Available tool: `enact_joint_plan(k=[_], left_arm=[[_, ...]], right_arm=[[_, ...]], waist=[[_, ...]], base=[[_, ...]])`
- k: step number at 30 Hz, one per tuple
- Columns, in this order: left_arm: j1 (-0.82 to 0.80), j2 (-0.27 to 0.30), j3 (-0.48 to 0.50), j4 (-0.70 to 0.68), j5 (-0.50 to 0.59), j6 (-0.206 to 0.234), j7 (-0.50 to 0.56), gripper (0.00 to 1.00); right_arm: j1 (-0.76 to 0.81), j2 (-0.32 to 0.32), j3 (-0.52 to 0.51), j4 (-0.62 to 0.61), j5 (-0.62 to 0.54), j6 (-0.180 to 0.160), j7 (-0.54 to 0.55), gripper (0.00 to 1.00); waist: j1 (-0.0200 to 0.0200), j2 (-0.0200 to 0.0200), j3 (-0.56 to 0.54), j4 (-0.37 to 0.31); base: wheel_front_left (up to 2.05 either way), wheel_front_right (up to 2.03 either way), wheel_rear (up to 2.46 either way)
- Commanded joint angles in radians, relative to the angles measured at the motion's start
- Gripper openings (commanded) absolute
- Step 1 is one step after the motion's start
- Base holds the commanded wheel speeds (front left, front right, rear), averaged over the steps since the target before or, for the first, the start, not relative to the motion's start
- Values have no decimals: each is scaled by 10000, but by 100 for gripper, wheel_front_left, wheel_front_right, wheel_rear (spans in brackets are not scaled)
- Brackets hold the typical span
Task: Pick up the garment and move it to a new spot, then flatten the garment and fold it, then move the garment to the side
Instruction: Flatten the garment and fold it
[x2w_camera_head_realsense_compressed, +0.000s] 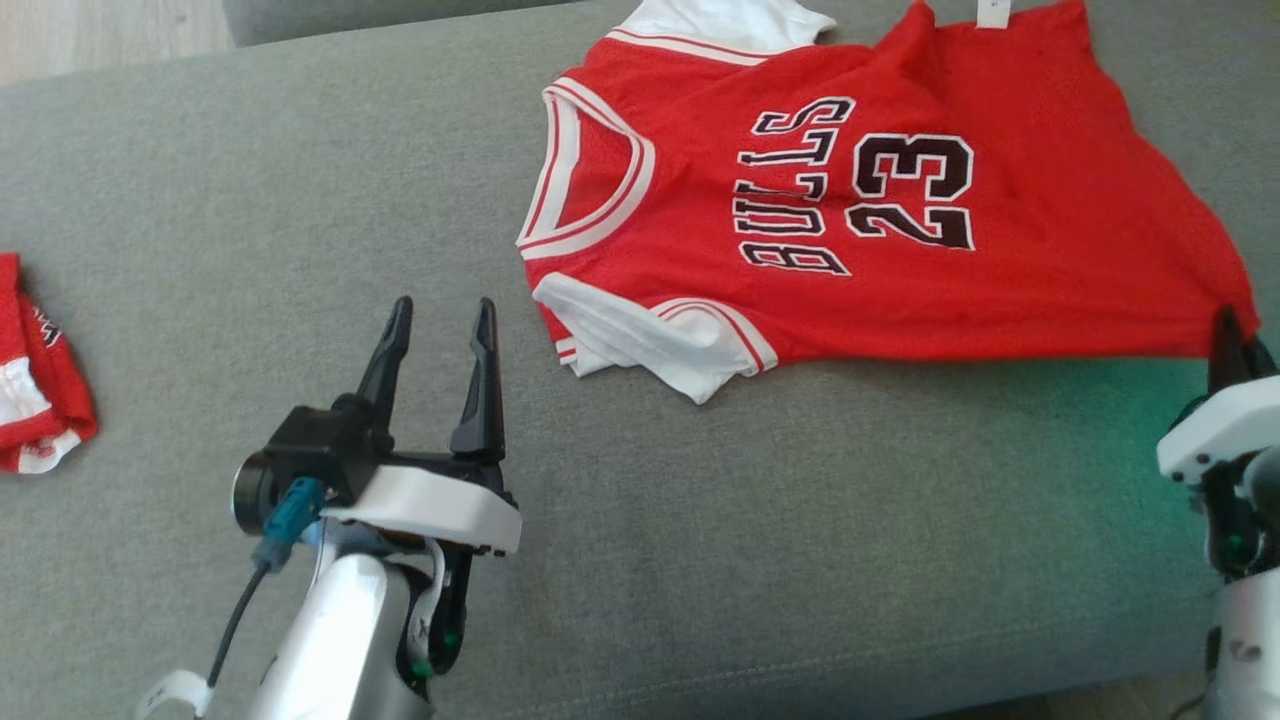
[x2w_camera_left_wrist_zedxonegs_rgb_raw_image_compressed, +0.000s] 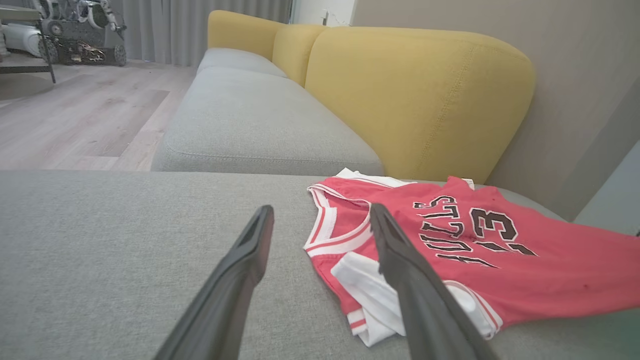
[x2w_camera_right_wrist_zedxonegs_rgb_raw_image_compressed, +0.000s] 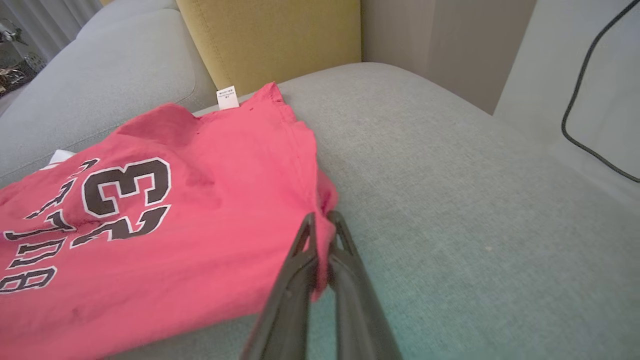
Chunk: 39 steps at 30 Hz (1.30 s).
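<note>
Right wrist view has your right gripper (x2w_camera_right_wrist_zedxonegs_rgb_raw_image_compressed: 322, 220) clamped on the hem corner of the jersey (x2w_camera_right_wrist_zedxonegs_rgb_raw_image_compressed: 150, 225), the rest of it spread to the gripper's left on the grey cushion (x2w_camera_right_wrist_zedxonegs_rgb_raw_image_compressed: 450, 200). Your left gripper (x2w_camera_head_realsense_compressed: 445, 305) hangs empty with fingers spread, the white sleeve (x2w_camera_head_realsense_compressed: 650, 340) just ahead to its right. Pinch that shoulder before lifting, so both ends rise together without bunching.

The grey fabric sofa seat (x2w_camera_head_realsense_compressed: 300, 200) carries a red jersey (x2w_camera_head_realsense_compressed: 1050, 270) spread out at the upper right of the frame and a smaller red-and-white garment (x2w_camera_head_realsense_compressed: 40, 400) bunched at the left edge.
</note>
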Motion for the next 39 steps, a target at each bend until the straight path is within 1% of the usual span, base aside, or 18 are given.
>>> enact_joint_plan(k=[1,6,9,12,16,18,19,22,30,35,39], left_arm=[[-201,72,266,-240,126,-104,-53,100],[-459,72,-2,395,335,-415,-53,100],[-807,72,-275,1095,320,-631,-53,100],[-1358,72,-552,1927,526,-833,-53,100],[-2232,72,-810,3184,770,-956,-53,100],[-2665,72,-895,3727,838,-965,-53,100],[-2665,72,-895,3727,838,-965,-53,100],[-3355,72,-1010,4702,858,-999,-46,100],[-4029,72,-1161,5731,514,-1169,-49,100],[-4263,72,-1335,5965,270,-1264,-51,100],[-4352,72,-1429,6032,180,-1257,-52,100]], right_arm=[[-40,-29,198,-457,-15,-7,-15,0],[94,172,382,-426,-193,-7,-185,0],[80,296,570,-333,-187,-7,-284,0],[30,369,728,-245,-182,-7,-383,0],[-83,416,848,-141,-156,-7,-497,0],[-140,426,887,-92,-148,-7,-554,0],[-140,426,887,-92,-148,-7,-554,0],[-215,453,987,-12,-164,-7,-643,0],[-291,458,1113,232,-138,-7,-806,0],[-350,426,1175,432,-111,-7,-911,0],[-406,411,1204,538,-96,-7,-954,0]], waist=[[0,0,-12,-60],[0,0,13,-213],[0,0,63,-285],[0,0,144,-345],[0,0,268,-406],[0,0,325,-432],[0,0,325,-432],[0,0,416,-500],[0,0,491,-572],[0,0,502,-601],[0,0,523,-627]], base=[[0,0,0],[0,0,0],[0,0,0],[0,0,0],[0,0,0],[0,0,0],[0,0,0],[0,0,0],[0,0,0],[0,0,0],[0,0,0]])
